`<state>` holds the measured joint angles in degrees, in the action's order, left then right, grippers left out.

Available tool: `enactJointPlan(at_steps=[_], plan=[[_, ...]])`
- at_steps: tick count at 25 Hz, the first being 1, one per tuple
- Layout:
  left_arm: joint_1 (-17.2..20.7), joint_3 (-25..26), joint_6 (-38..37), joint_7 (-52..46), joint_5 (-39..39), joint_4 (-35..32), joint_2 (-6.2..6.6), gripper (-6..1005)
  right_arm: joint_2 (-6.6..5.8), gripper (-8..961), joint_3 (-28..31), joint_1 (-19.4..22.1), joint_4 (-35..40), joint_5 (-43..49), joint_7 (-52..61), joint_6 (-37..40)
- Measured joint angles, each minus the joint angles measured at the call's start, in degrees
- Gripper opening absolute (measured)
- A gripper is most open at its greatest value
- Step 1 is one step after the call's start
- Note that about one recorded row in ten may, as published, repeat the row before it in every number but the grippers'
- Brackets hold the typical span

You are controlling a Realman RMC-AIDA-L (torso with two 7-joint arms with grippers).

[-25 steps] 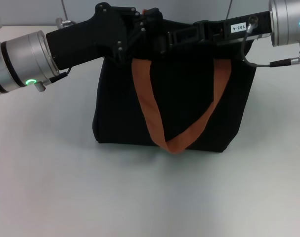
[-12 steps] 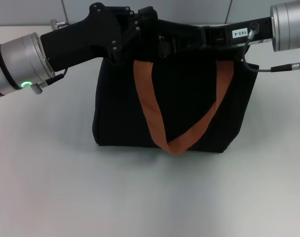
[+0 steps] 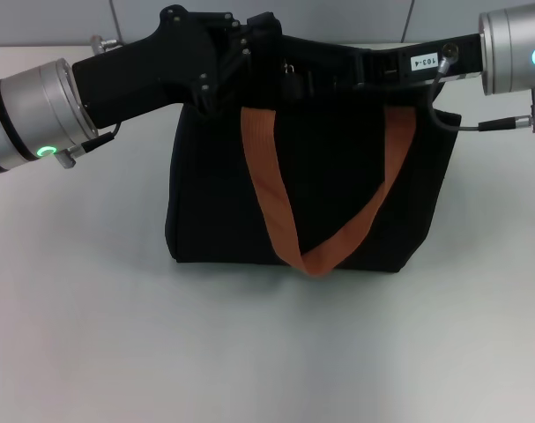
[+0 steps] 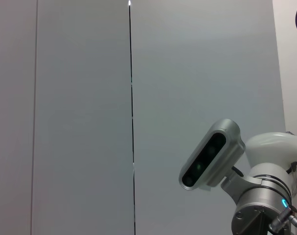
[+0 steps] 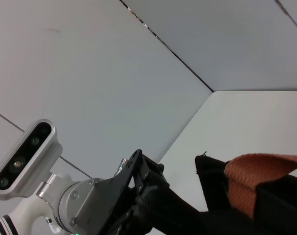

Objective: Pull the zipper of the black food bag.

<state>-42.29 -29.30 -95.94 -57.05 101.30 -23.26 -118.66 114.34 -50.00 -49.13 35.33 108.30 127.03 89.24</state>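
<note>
black food bag (image 3: 214,194) sits soft and slack on the table just under my left gripper (image 3: 249,53) and right gripper (image 3: 293,75); zipper hidden; can't tell either claw's state; i'd pinch the pull tab, brace the fabric

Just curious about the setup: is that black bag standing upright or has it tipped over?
Upright. The black food bag stands on its flat base on the white table, with its orange strap hanging down the front.

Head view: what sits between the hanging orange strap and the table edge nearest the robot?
Nothing. From the bottom of the orange strap on the black food bag forward, the head view shows only bare white table.
</note>
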Motion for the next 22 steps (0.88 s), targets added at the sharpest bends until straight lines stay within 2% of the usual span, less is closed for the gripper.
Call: enactJointPlan(at_steps=[11, 14, 22], plan=[[-0.1, 0.0, 0.0, 0.0, 0.0, 0.1, -0.08, 35, 0.18, 106, 0.6, 0.6, 0.0, -0.2, -2.3, -0.1], [-0.1, 0.0, 0.0, 0.0, 0.0, 0.1, -0.08, 34, 0.18, 1, 0.6, 0.7, 0.0, -0.3, -2.3, 0.0], [-0.1, 0.0, 0.0, 0.0, 0.0, 0.1, -0.04, 34, 0.19, 1, 1.0, 2.4, 2.2, -0.4, -1.8, 1.4]])
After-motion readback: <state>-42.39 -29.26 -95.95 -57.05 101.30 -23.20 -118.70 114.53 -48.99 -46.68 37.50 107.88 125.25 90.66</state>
